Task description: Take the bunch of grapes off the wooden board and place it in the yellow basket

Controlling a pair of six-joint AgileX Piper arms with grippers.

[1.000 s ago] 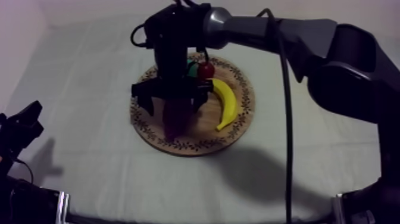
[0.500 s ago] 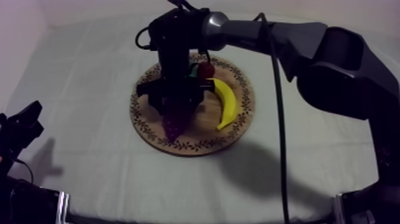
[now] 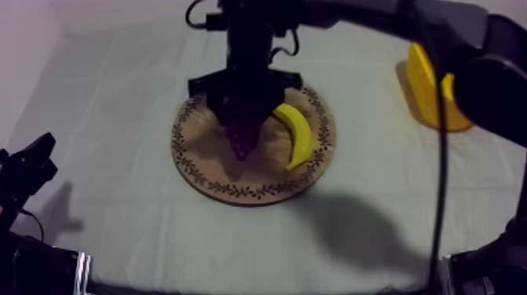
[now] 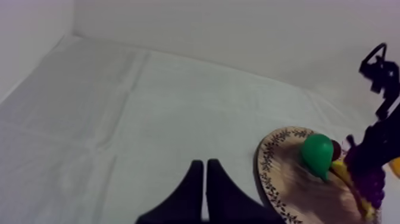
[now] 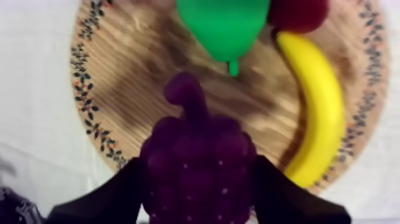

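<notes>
**Robot test bench, laboratory setting**

Table (image 3: pixel 118 220) draped in grey-white cloth; bare pale walls (image 4: pixel 238 30) close behind; left arm (image 3: pixel 27 169) and right arm (image 3: pixel 494 86), black, mounted at its sides; props: patterned wooden board (image 3: pixel 200 161), toy banana (image 3: pixel 296 133), yellow basket (image 3: pixel 423 86).

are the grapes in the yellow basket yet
No, the bunch of grapes is gripped by the right end effector over the wooden board, well apart from the yellow basket.
</notes>
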